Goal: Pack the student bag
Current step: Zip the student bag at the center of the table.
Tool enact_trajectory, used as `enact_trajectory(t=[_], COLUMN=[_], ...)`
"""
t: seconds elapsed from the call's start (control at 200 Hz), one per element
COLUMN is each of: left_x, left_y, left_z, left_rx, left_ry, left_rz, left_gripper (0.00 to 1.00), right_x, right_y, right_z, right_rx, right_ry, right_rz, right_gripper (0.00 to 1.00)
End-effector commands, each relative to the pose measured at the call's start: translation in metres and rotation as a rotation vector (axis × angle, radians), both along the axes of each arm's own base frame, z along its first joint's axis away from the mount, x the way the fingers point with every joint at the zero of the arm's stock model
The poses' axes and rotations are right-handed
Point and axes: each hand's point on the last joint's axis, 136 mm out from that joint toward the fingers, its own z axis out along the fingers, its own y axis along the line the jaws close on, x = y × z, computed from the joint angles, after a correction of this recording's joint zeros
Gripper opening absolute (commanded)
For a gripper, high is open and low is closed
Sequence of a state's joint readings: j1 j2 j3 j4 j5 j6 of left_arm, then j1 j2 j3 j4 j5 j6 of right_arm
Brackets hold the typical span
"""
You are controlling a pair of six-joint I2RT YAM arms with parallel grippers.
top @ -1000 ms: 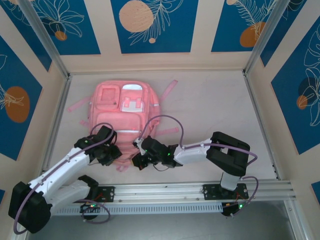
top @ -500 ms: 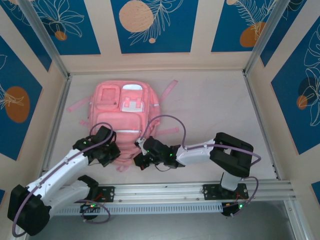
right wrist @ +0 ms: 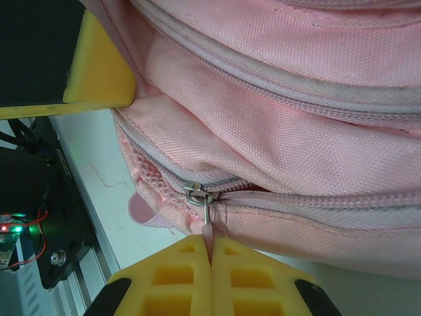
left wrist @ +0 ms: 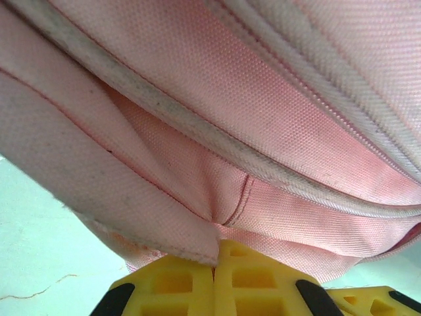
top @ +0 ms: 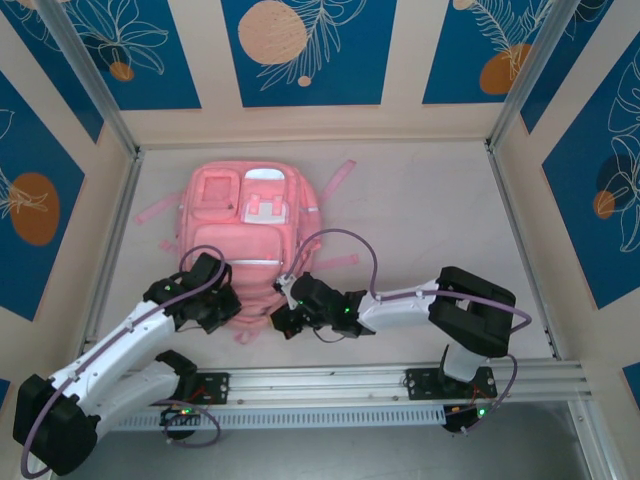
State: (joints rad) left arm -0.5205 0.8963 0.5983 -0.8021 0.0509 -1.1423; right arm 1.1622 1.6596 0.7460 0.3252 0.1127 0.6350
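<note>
Here the bag [top: 245, 235] lies flat on the table [top: 430, 210], left of centre, with its pocketed front facing up and its near edge turned toward the arms. The pale patches [top: 264, 208] on its front pockets are too small to read for any brand or label, and the close wrist views give only woven pink cloth, piping and zip tape. The left end effector [left wrist: 215, 276] is closed on the bag, its yellow fingers pressed together over a fold of fabric at the bag's near left corner. The right end effector [right wrist: 210, 263] is closed as well, pinching the pink zip pull [right wrist: 208, 227] that hangs from a metal slider [right wrist: 195, 192] on a zip along the near edge. In the top view the two end effectors sit near each other, both at that near edge. Pink straps [top: 157, 210] trail out from the bag's left and right sides onto the bare table. The bag's left side lies near the left frame post, and its far end stops short of the back wall [top: 300, 120]. The right half of the table is wide and bare up to the right post. Between the bag's near edge and the metal rail [top: 380, 380] that carries the arm bases there is just a narrow strip of table, which the two forearms cross.
</note>
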Motion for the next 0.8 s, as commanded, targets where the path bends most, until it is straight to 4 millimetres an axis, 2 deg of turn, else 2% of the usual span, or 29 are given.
enact_trajectory(t=[0.0,0.245,0.365,0.565,0.795], left_x=[-0.005,-0.005,-0.004,-0.005,-0.005], left_y=[0.015,0.009,0.009,0.01,0.009], left_z=[-0.002,-0.005,-0.003,-0.005,-0.008], left_rx=[0.076,0.048,0.047,0.053,0.048], left_ry=[0.0,0.005,0.001,0.004,0.007], left_rz=[-0.006,-0.012,-0.013,-0.016,-0.02], left_gripper=[0.0,0.0,0.0,0.0,0.0], right_x=[0.004,-0.015,-0.021,-0.021,-0.019], right_y=[-0.035,0.002,0.015,0.019,0.018], right_z=[-0.031,-0.004,-0.004,-0.008,-0.012], right_rx=[-0.142,0.01,0.009,-0.011,-0.036], right_ry=[0.019,0.073,0.105,0.118,0.12], right_rz=[-0.052,0.091,0.133,0.137,0.125], right_gripper=[0.0,0.0,0.05,0.18,0.27])
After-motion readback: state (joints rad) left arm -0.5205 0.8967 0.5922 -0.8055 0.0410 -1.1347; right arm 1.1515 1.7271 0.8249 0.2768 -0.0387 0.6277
